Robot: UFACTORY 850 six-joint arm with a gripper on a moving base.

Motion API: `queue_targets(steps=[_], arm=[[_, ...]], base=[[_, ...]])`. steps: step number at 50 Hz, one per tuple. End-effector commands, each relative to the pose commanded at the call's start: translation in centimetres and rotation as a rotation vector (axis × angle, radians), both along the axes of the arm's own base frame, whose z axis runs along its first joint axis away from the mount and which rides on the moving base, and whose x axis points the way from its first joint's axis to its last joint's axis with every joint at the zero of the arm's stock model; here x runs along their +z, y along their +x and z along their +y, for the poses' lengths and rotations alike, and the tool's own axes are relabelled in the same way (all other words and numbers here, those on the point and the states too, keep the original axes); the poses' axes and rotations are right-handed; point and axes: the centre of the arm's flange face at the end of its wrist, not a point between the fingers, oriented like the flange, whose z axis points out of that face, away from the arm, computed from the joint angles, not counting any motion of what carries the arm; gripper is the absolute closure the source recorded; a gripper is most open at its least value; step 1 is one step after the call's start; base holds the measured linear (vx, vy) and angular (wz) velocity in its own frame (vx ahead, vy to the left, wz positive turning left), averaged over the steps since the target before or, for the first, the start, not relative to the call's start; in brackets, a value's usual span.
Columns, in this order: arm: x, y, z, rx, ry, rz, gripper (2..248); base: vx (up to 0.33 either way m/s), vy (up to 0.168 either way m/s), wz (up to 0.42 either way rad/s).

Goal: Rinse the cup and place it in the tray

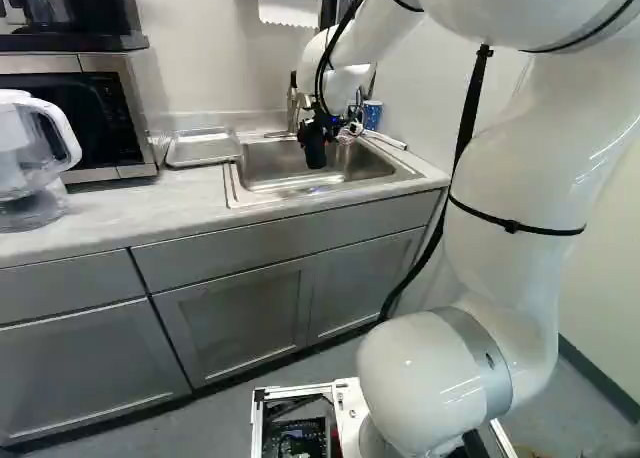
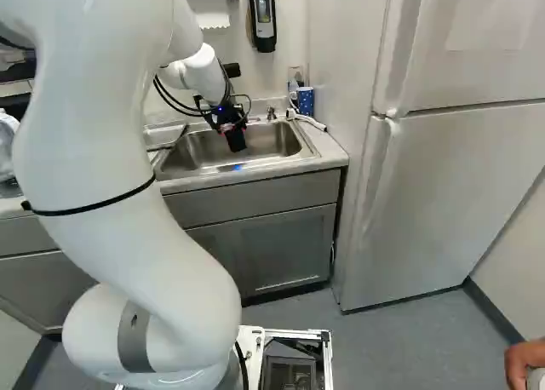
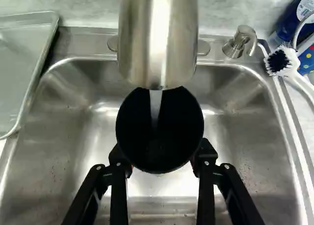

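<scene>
Above the sink (image 1: 275, 163), my gripper (image 2: 226, 122) holds up a black cup (image 2: 236, 140). In the wrist view the gripper (image 3: 158, 158) has one finger on each side of the cup (image 3: 130, 149), shut on it. The cup's dark mouth faces the camera, under the metal faucet (image 3: 158, 38), and a stream of water (image 3: 155, 104) runs from the spout into it. Its inner bottom is too dark to make out. The metal tray (image 1: 203, 148) lies on the counter beside the sink, on the side toward the microwave.
A soap dispenser (image 3: 240, 41), a scrub brush (image 3: 283, 61) and a blue dotted cup (image 2: 304, 100) stand or lie by the sink's far corner. A microwave (image 1: 85, 113) and a clear pitcher (image 1: 30, 158) are on the counter. The fridge (image 2: 443, 169) rises right of the sink.
</scene>
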Motion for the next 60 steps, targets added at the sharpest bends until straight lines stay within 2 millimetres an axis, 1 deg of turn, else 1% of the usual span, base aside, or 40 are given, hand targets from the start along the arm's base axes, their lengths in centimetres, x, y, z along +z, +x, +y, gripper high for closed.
queue_targets(steps=[60], arm=[[0.0, 0.0, 0.0, 0.0, 0.0, 0.0, 126]], base=[[0.0, 0.0, 0.0]])
